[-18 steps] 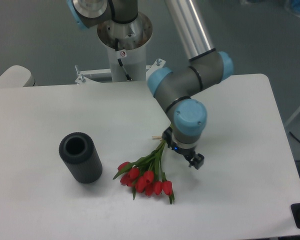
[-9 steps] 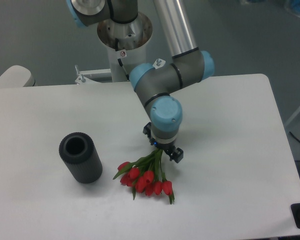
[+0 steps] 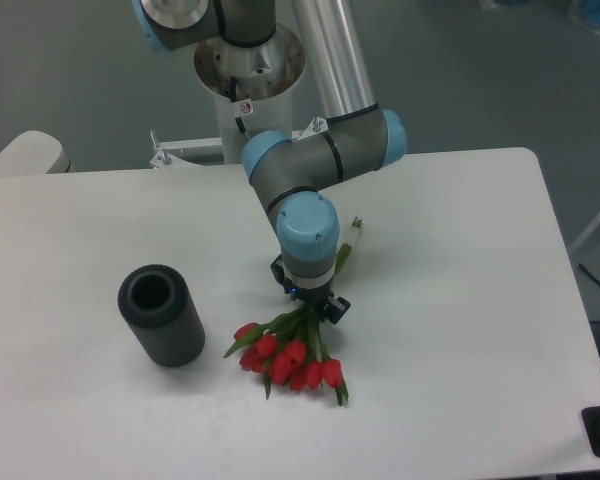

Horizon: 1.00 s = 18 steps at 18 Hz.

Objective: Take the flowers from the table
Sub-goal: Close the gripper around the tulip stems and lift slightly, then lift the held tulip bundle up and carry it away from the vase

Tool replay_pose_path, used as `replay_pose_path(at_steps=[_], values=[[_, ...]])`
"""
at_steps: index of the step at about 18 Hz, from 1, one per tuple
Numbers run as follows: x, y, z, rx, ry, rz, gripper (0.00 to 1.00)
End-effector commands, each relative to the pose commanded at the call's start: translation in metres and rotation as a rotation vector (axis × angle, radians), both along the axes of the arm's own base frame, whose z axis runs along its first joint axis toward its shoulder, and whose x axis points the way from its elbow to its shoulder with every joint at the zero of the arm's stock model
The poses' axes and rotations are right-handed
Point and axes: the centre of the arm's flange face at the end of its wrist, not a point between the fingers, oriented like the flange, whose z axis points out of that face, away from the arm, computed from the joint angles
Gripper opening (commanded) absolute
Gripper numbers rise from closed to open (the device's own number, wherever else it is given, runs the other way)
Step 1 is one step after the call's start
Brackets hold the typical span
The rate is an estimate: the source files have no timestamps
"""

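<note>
Red blooms and green stems are being shown by the flowers [image 3: 292,362]; the ribbed cylinder [image 3: 161,315] is being seen dark grey.

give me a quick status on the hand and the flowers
Hand low over the stems, jaw closing. Flowers lying on the table, not lifted. Dark cylinder standing off to the side, not in the way.

Flowers [image 3: 292,362]: bunch of red tulips lying flat on the table [image 3: 480,330], red heads toward the near edge, green stems running up under the arm; stem ends show past the wrist. Gripper [image 3: 314,305]: directly over the stems, jaw closing. Ribbed dark grey cylinder [image 3: 161,315]: standing left of the blooms, apart.
</note>
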Motion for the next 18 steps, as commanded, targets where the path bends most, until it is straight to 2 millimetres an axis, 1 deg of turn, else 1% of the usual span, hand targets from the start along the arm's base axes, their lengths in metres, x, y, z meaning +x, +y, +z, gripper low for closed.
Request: replay_pose_path(at_steps=[1,3,4,5,9,11,13,15,18], values=[[-0.001,0.001,0.001,0.002,0.003,0.011,0.19],[-0.004,0.001,0.007,0.01,0.011,0.028,0.07],[-0.007,0.002,0.012,0.018,0.019,0.035,0.02],[-0.01,0.004,0.015,0.023,0.025,0.04,0.0],[-0.025,0.016,0.038,0.054,0.061,0.04,0.0],[-0.034,0.021,0.045,0.067,0.074,0.043,0.0],[-0.042,0.027,0.047,0.074,0.082,0.043,0.0],[-0.056,0.032,0.055,0.084,0.09,0.049,0.0],[-0.084,0.037,0.075,0.099,0.039,0.064,0.0]])
